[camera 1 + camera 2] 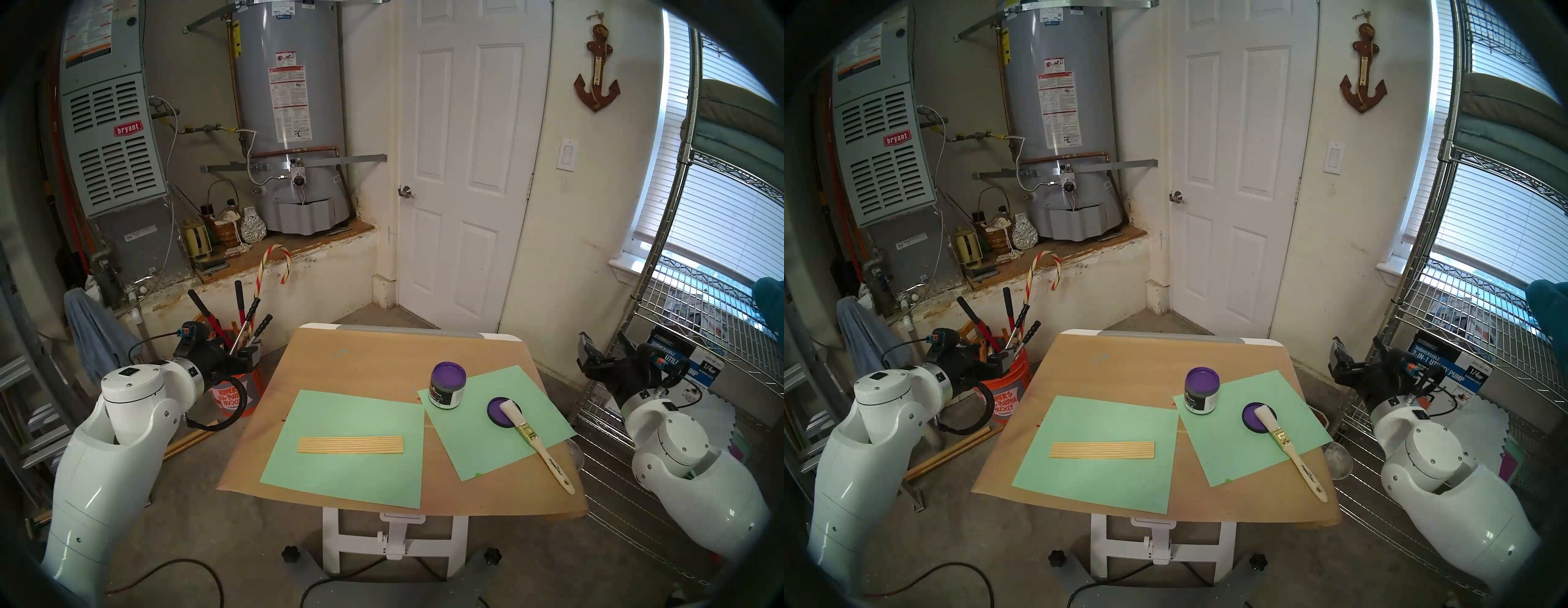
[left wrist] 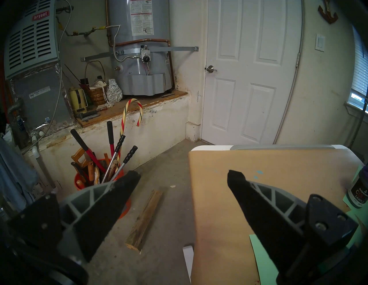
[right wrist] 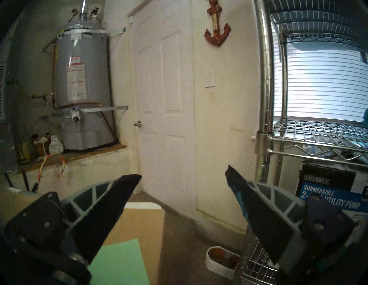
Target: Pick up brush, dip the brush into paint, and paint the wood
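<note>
both empty, spread wide: left gripper [image 2: 183,177], right gripper [image 3: 183,175]; could nudge brush [image 1: 535,439] bristles across purple lid [image 1: 500,412], smearing paint prematurely if grabbed carelessly

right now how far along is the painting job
Nothing is done yet. The brush lies on the right green sheet, its white bristles resting on the purple-coated lid, beside the open paint jar. The wood strip is bare yellow. The left gripper and right gripper are open, empty and off the table's sides. Picking up, dipping and painting all remain.
</note>
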You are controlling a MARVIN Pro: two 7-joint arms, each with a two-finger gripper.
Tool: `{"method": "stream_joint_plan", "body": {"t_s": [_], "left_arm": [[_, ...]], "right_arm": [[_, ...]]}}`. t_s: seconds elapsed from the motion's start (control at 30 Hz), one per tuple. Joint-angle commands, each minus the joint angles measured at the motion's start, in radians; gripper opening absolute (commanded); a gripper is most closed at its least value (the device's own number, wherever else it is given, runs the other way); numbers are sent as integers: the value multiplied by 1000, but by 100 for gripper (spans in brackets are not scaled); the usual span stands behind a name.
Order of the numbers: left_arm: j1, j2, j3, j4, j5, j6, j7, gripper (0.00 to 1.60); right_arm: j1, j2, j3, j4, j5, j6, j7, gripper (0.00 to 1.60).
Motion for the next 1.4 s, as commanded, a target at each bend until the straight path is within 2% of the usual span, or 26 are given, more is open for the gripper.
{"method": "stream_joint_plan", "body": {"t_s": [0.0, 0.27, 0.3, 0.5, 0.57, 0.6, 0.67, 0.7, 0.77, 1.07, 1.37], "left_arm": [[-8, 3, -6, -10, 0, -3, 0, 160], [-9, 3, -5, -9, 0, -3, 0, 160], [-9, 3, -5, -9, 0, -3, 0, 160], [-9, 3, -4, -8, 0, -4, 0, 160], [-10, 3, -4, -7, 0, -4, 0, 160], [-10, 3, -4, -7, 0, -4, 0, 160], [-10, 3, -4, -7, 0, -4, 0, 160], [-10, 3, -4, -7, 0, -4, 0, 160], [-10, 3, -4, -7, 0, -4, 0, 160], [-11, 4, -4, -8, 0, -4, 0, 160], [-10, 4, -6, -11, 0, -4, 0, 160]], "right_arm": [[-110, 31, 21, 12, -19, -32, 79, 160], [-228, 51, 21, 31, -48, -55, 178, 160], [-220, 50, 14, 35, -51, -58, 191, 160], [-309, 69, 36, 40, -66, -94, 276, 160], [-350, 78, 58, 36, -73, -112, 303, 160], [-337, 75, 58, 40, -74, -115, 313, 160], [-384, 87, 82, 35, -82, -130, 341, 160], [-376, 86, 78, 40, -85, -129, 353, 160], [-422, 92, 99, 35, -92, -140, 380, 160], [-531, 84, 157, 11, -130, -205, 517, 160], [-647, 38, 296, 5, -166, -293, 658, 160]]}}
